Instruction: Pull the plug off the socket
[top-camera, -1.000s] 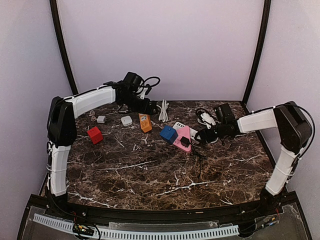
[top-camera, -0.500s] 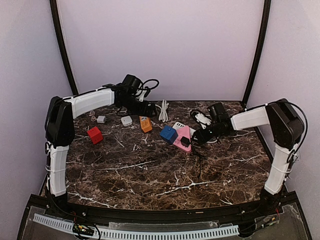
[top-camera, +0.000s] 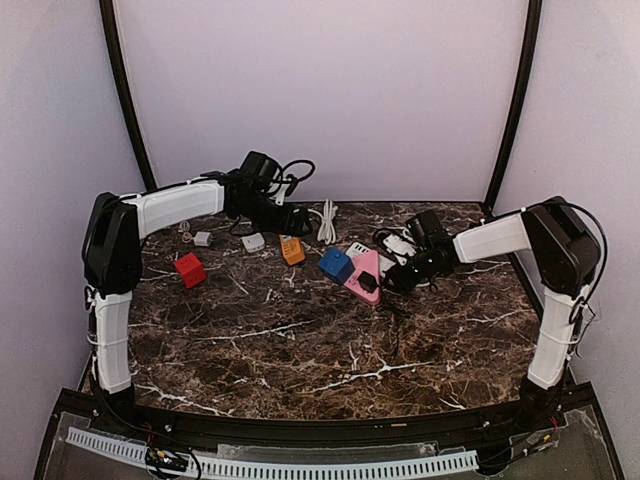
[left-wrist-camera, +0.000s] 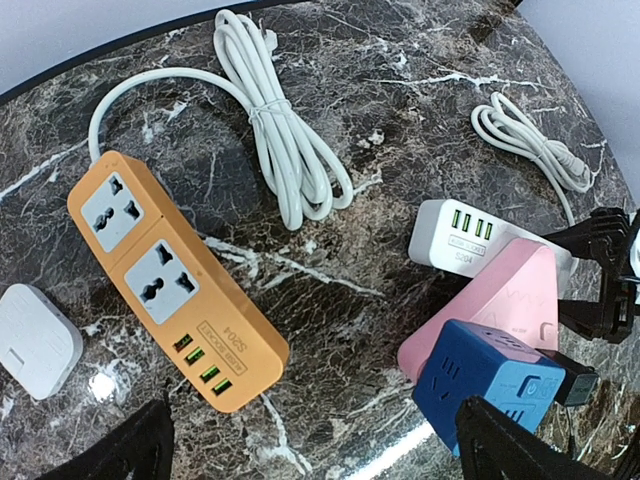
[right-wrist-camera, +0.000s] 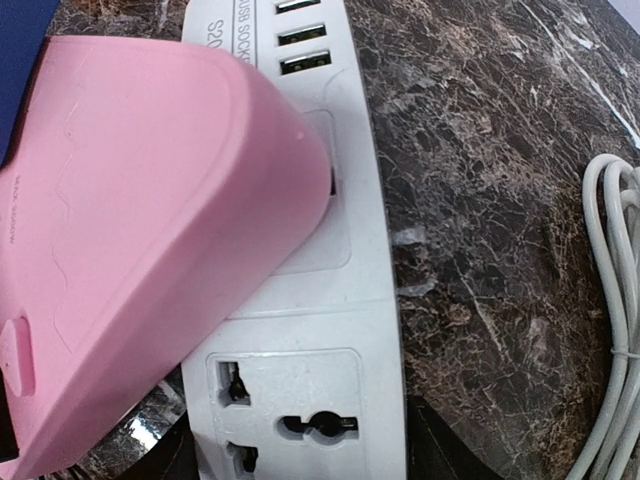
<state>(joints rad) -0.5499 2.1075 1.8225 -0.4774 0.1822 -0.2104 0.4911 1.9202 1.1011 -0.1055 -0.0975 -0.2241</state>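
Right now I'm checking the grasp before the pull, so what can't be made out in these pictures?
Right gripper: grip on the white strip unclear; right wrist view cuts it off at the bottom edge, top view too small.
Pink adapter pins: hidden by its own body, right wrist view.
White box: cut by the left edge, left wrist view.

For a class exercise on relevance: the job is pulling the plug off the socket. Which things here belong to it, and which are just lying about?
Belong, most likely: pink adapter, white power strip it is plugged into, right claw at that strip.

Lying about: orange power strip, blue cube, red cube, coiled white cable, small white adapter.
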